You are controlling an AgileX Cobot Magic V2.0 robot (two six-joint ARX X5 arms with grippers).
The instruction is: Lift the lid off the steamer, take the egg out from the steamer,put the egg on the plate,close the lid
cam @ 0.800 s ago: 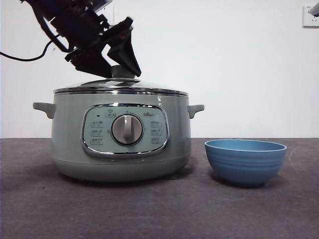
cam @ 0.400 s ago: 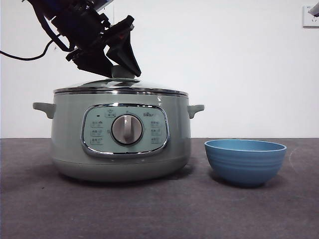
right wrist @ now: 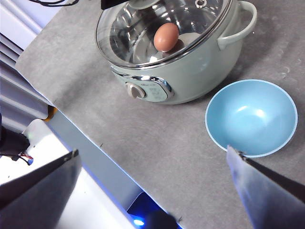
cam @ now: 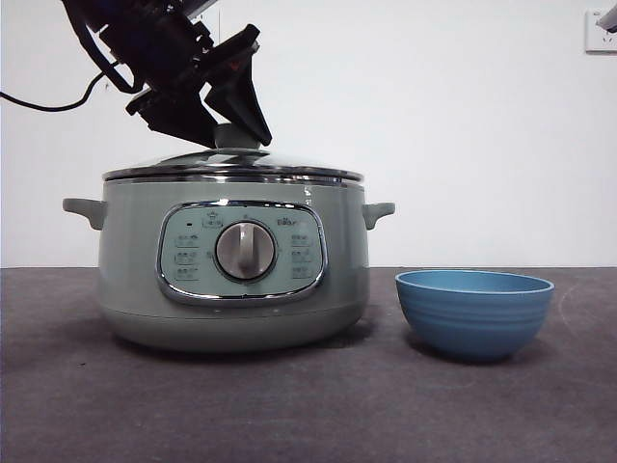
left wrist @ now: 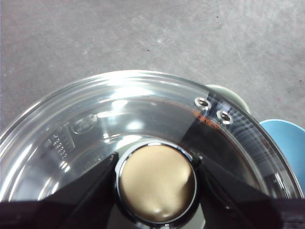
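Note:
The pale green steamer (cam: pixel 231 270) stands left of centre on the table, with the glass lid (cam: pixel 280 166) on its rim. My left gripper (cam: pixel 237 133) comes down from the upper left and is shut on the lid's knob (left wrist: pixel 157 183), one jaw on each side. Through the glass, the right wrist view shows a brown egg (right wrist: pixel 166 36) lying inside the steamer (right wrist: pixel 190 71). The blue plate (cam: pixel 474 313) sits to the right of the steamer, with nothing in it (right wrist: pixel 251 117). My right gripper (right wrist: pixel 152 150) hangs open high above the table's near side.
A white wall runs behind the grey table top (cam: pixel 308 405). In the right wrist view the table's edge (right wrist: pixel 81 138) runs close by the steamer's front. A light grey tip of the waiting arm (cam: pixel 607 19) shows at the top right corner.
The left gripper and the lid's knob have crept slightly upward. The lid's rim has barely shifted on the steamer. The plate and the right arm have not moved.

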